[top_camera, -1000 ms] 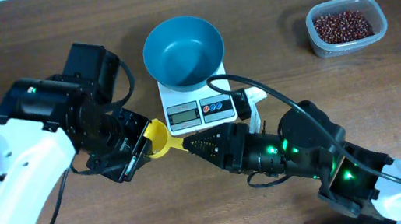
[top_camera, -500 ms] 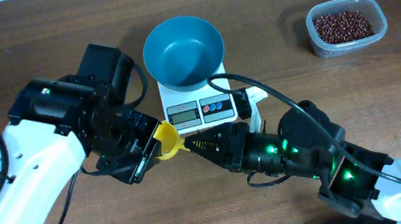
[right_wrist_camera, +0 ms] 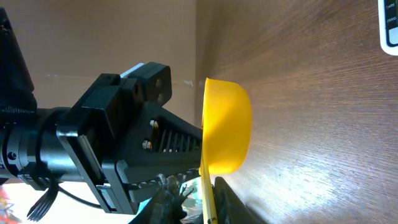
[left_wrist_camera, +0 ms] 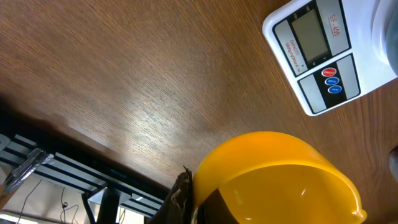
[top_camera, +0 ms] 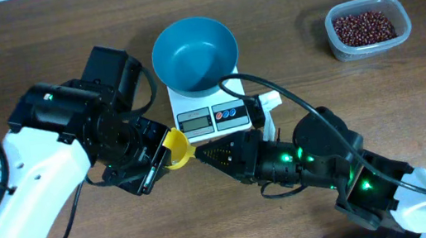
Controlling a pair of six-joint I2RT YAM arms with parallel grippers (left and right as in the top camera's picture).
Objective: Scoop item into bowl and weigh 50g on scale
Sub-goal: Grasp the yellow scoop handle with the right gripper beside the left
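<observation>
Left end effector [top_camera: 202, 151] holds scoop [top_camera: 172, 148] just off front-left corner of the scale [top_camera: 211, 120].

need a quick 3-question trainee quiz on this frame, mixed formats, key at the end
1. True or false: the teal bowl sits on the scale.
2. Where are the beans? A) in the clear tub B) in the teal bowl C) in the yellow scoop
3. Fill in: the yellow scoop's handle runs between the fingers of the ___ gripper.

Key:
1. True.
2. A. The bowl and the scoop hold no beans.
3. Right. The right wrist view shows the handle between the fingers of the right gripper.
</observation>
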